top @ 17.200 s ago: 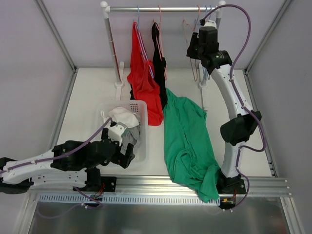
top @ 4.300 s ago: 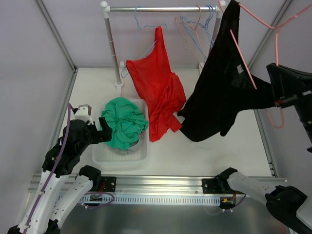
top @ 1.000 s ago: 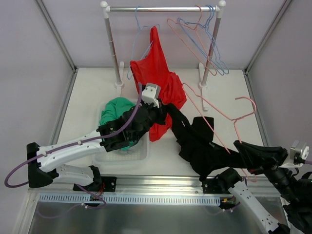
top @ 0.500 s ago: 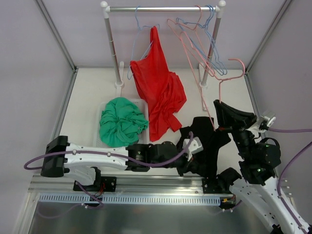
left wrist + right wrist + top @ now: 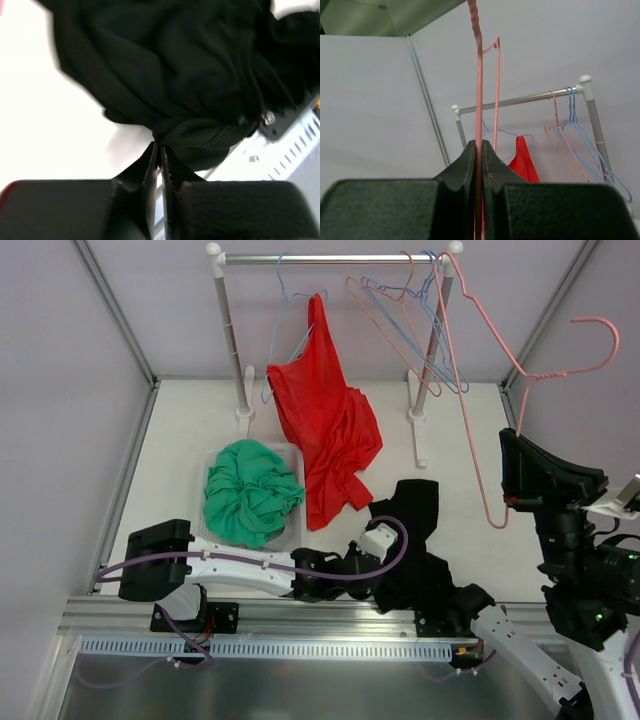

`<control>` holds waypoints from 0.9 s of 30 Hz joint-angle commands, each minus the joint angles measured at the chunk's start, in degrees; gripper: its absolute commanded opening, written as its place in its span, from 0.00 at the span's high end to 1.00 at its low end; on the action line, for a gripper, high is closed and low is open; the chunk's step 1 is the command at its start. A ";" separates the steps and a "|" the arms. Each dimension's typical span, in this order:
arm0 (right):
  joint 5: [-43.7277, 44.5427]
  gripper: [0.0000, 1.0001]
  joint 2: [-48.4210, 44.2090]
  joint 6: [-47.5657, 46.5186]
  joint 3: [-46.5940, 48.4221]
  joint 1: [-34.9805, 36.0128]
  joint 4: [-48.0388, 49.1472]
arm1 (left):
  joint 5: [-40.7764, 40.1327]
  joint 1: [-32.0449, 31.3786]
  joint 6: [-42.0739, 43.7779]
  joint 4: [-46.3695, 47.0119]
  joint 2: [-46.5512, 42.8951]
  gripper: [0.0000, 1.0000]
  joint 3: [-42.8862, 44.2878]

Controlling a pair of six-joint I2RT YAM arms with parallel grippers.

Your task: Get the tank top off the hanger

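The black tank top (image 5: pixel 415 540) lies crumpled on the table near the front rail, off the hanger. My left gripper (image 5: pixel 371 573) reaches low across the front to its edge. In the left wrist view the jaws (image 5: pixel 160 147) stand almost together, and a bunched fold of the tank top (image 5: pixel 175 65) is pinched at their tips. The bare pink hanger (image 5: pixel 518 400) hangs high at the right, clear of the cloth. My right gripper (image 5: pixel 512 455) is shut on its wire. In the right wrist view the hanger (image 5: pixel 479 75) runs straight up from the right gripper (image 5: pixel 480 145).
A red garment (image 5: pixel 325 430) hangs from a blue hanger on the rack (image 5: pixel 330 258) and trails onto the table. Several empty hangers (image 5: pixel 420 320) hang at the rack's right end. A white basket (image 5: pixel 293 558) at the left holds a green garment (image 5: pixel 250 495).
My right arm has swung the bare pink hanger up and to the right. My left gripper has drawn back a little toward the left with the tank top's edge.
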 commanded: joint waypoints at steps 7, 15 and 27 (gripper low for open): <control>7.98 1.00 11.92 -0.45 14.34 0.10 -31.45 | -14.55 2.78 -5.02 -20.37 -14.36 0.01 6.85; 7.53 1.00 30.44 -4.42 22.43 0.10 -30.15 | -8.67 10.60 -0.27 -31.62 -29.31 0.01 10.45; 7.01 1.00 55.25 -7.14 44.21 -4.11 -25.92 | -1.91 21.95 4.21 -42.09 -38.63 0.01 8.63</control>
